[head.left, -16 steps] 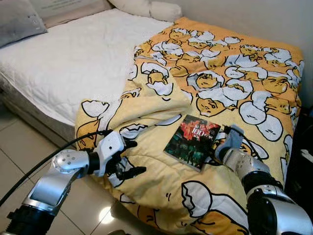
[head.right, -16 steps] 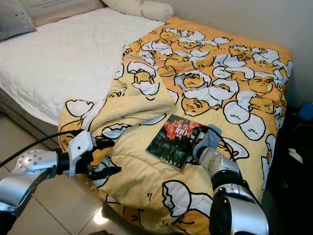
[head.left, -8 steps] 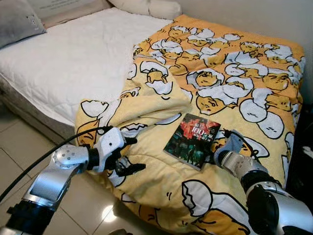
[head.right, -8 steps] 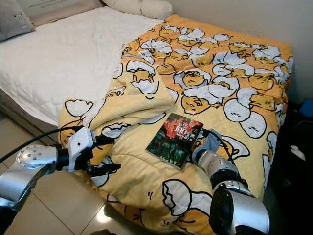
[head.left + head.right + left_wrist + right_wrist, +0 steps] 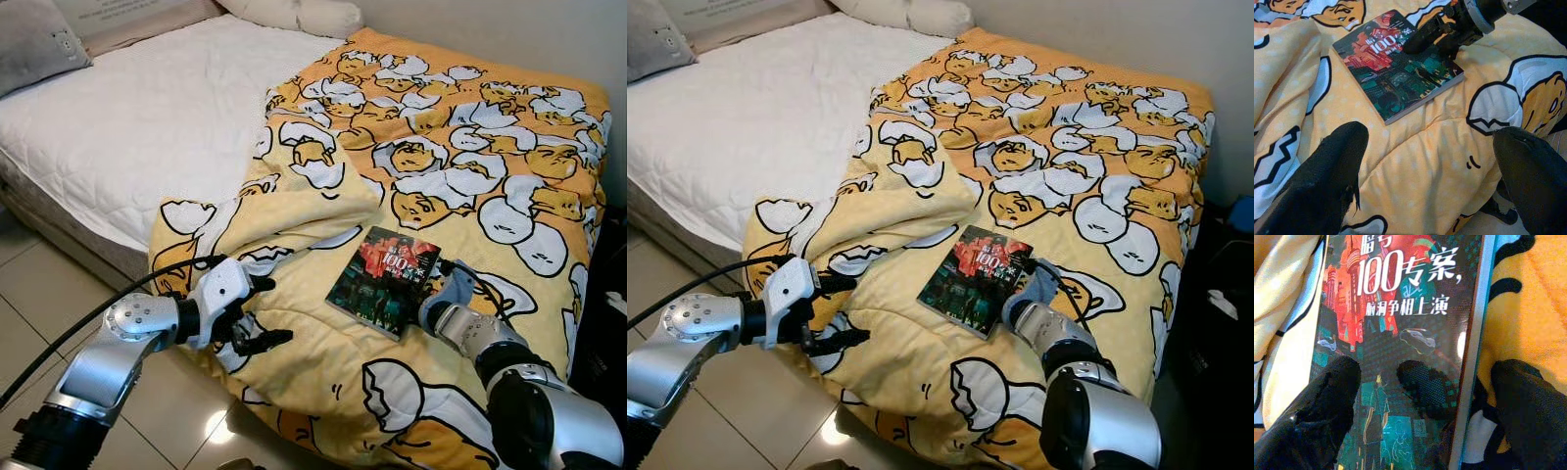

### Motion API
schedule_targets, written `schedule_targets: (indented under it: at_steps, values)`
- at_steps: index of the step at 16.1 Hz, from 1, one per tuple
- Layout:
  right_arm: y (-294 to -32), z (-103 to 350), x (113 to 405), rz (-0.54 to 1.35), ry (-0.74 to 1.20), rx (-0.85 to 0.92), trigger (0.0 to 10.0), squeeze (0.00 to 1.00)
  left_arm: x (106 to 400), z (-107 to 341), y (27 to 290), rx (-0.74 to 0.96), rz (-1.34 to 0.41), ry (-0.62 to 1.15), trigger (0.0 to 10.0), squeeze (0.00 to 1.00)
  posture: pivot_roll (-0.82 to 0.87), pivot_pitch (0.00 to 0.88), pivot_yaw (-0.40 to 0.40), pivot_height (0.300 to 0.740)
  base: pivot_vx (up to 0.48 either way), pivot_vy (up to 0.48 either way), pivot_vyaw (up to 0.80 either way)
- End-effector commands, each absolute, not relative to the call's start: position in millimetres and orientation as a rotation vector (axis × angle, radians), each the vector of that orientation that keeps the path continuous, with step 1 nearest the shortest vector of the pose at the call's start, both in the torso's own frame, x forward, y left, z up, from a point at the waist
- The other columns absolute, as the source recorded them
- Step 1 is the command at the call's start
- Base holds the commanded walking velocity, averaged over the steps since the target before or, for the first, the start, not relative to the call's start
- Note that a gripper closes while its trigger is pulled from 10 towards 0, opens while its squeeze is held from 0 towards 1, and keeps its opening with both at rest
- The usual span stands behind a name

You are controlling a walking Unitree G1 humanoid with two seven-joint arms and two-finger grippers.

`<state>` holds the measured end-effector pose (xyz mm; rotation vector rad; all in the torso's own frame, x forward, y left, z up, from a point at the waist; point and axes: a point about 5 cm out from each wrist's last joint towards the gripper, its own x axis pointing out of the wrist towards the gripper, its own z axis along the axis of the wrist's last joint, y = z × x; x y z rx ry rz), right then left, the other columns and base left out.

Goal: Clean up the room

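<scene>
We judge the cleanup barely begun: the book (image 5: 383,280) lies unlifted on the blanket (image 5: 460,147). Our right gripper (image 5: 1437,38), fingers spread, straddles its right edge; our left gripper (image 5: 263,312) hovers open, empty, nearer left.

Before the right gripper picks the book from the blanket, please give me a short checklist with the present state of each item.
1. Book lies flat on the yellow blanket: ok.
2. Right gripper open, fingers astride the book's edge: ok.
3. One finger over the cover: ok.
4. Other finger under the book: cannot tell.
5. Left gripper open, apart from the book: ok.
6. Nothing resting on the cover: ok.
</scene>
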<state>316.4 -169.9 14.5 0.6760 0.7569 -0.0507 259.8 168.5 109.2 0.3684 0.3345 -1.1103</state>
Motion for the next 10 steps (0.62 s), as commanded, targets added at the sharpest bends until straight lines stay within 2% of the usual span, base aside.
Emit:
schedule_targets:
  at_steps: [1,6,10]
  values:
    - [-157.9,16.2,318.3,-0.006,0.768,0.721,10.0,0.0,257.7,109.7,168.1,0.376,-1.111,0.337,10.0,0.0,0.08,0.0,0.005,0.74,0.0,0.0,0.0]
    - [-143.4,25.2,325.3,0.08,0.738,0.786,10.0,0.0,260.8,113.1,172.6,0.386,-1.105,0.338,10.0,0.0,0.08,0.0,0.008,0.74,0.0,0.0,0.0]
    - [-139.2,25.7,325.7,0.078,0.731,0.835,10.0,0.0,262.9,115.9,171.9,0.392,-1.114,0.335,10.0,0.0,0.09,0.0,0.022,0.74,0.0,0.0,0.0]
